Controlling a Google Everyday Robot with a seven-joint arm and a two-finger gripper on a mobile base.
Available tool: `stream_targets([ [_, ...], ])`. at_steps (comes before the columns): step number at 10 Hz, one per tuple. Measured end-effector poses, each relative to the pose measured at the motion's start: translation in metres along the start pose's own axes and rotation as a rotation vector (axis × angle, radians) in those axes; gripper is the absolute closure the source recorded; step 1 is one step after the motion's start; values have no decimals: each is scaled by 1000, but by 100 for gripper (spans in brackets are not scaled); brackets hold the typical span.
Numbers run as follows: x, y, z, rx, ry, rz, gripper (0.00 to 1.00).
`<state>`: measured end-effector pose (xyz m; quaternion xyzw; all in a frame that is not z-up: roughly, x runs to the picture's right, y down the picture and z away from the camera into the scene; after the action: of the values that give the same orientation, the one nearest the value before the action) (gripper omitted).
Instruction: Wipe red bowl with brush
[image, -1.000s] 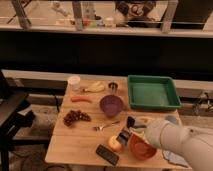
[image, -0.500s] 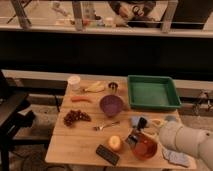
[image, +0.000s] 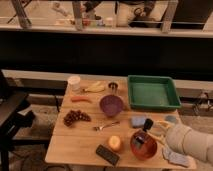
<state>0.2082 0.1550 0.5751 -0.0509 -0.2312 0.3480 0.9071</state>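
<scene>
Red bowl (image: 145, 148) sits at the near right of the table (image: 80, 145), just right of an orange (image: 115, 143) and nearer to me than the purple bowl (image: 111, 105). The brush (image: 145, 131) is held tilted above it, head down, black handle leaning toward the far right. I see the gripper (image: 161, 131) just right of the handle, at the bowl's far rim; it grips the brush.

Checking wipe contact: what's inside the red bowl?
The brush is held above the red bowl, dark head down, handle leaning up past the far rim. The claw is just right of the handle. The bowl's floor under the head is covered.
</scene>
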Motion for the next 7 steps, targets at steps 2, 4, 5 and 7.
stream_targets([
  [2, 8, -2, 3, -1, 4, 5, 98],
  [4, 19, -5, 9, -8, 12, 8, 98],
  [5, 23, -5, 10, -11, 17, 9, 98],
  [7, 35, -7, 17, -23, 34, 12, 98],
])
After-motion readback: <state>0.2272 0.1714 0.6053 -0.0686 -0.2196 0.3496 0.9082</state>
